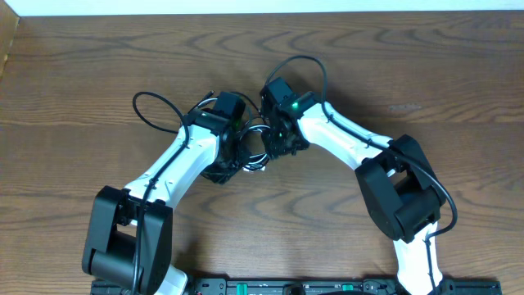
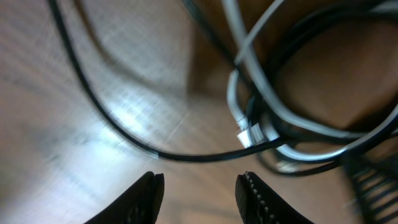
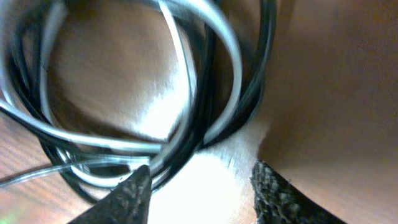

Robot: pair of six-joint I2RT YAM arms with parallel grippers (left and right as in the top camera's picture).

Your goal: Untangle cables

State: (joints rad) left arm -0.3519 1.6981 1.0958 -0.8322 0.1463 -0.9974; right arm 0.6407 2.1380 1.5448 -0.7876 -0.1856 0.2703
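Note:
The cables [image 1: 255, 146] lie as one small black and white bundle on the wooden table, between my two grippers. My left gripper [image 1: 237, 157] stands open just left of it. In the left wrist view its jaws [image 2: 199, 180] are apart with only bare table between them; a black cable [image 2: 93, 99] curves past ahead of the tips, and a white cable [image 2: 231, 93] with its small plug [image 2: 249, 134] lies ahead to the right. My right gripper [image 1: 275, 147] is open at the bundle's right side. In the right wrist view its jaws [image 3: 202, 171] hold nothing; white loops [image 3: 230, 43] and black loops [image 3: 267, 56] lie beyond the left finger.
The arms' own thick black wires [image 1: 304, 61] arch over the table behind the left arm [image 1: 151, 102] and above the right arm. The two arm bases [image 1: 123, 238] [image 1: 405, 197] stand near the front edge, with a black rail [image 1: 311, 287] along it.

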